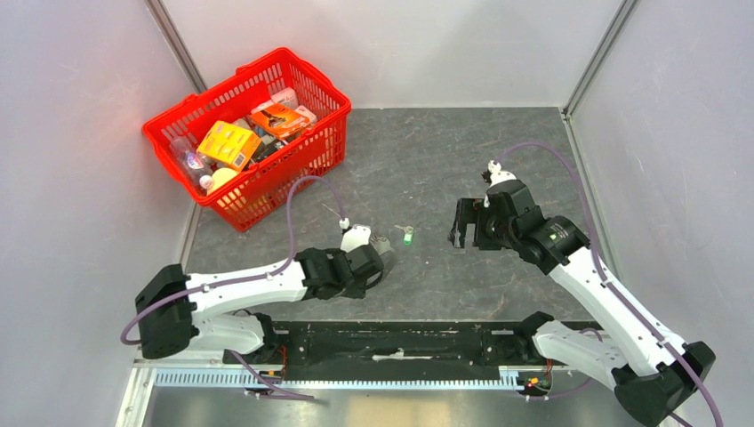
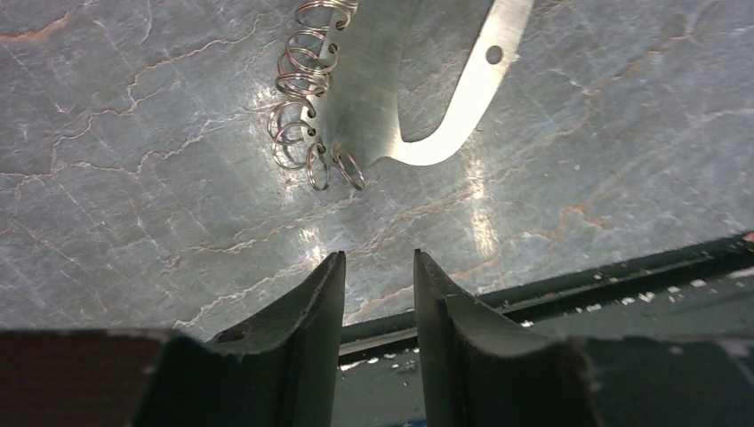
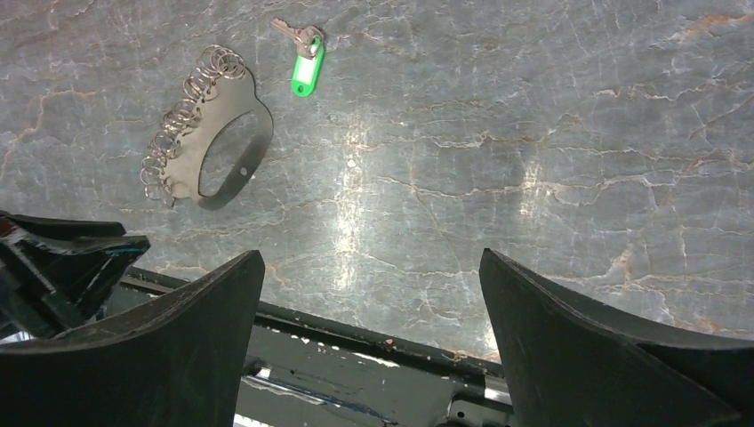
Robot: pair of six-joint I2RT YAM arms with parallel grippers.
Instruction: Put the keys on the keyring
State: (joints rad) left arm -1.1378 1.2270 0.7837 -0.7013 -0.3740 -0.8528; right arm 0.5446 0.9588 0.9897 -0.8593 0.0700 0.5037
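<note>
The keyring (image 3: 188,156) is a dark grey oval metal loop with several small wire rings along one rim, lying flat on the table. It also shows in the left wrist view (image 2: 369,89) and, partly hidden by my left gripper, in the top view (image 1: 385,243). The key (image 3: 305,67), silvery with a bright green tag, lies apart just beyond the keyring; it also shows in the top view (image 1: 406,237). My left gripper (image 2: 378,258) hovers just short of the keyring, jaws a narrow gap apart and empty. My right gripper (image 3: 371,253) is wide open and empty, to the right of the key (image 1: 459,228).
A red basket (image 1: 267,191) full of groceries stands at the back left. Grey walls close in the table on three sides. A dark rail (image 3: 356,334) runs along the near table edge. My left arm (image 3: 62,258) shows at the left of the right wrist view.
</note>
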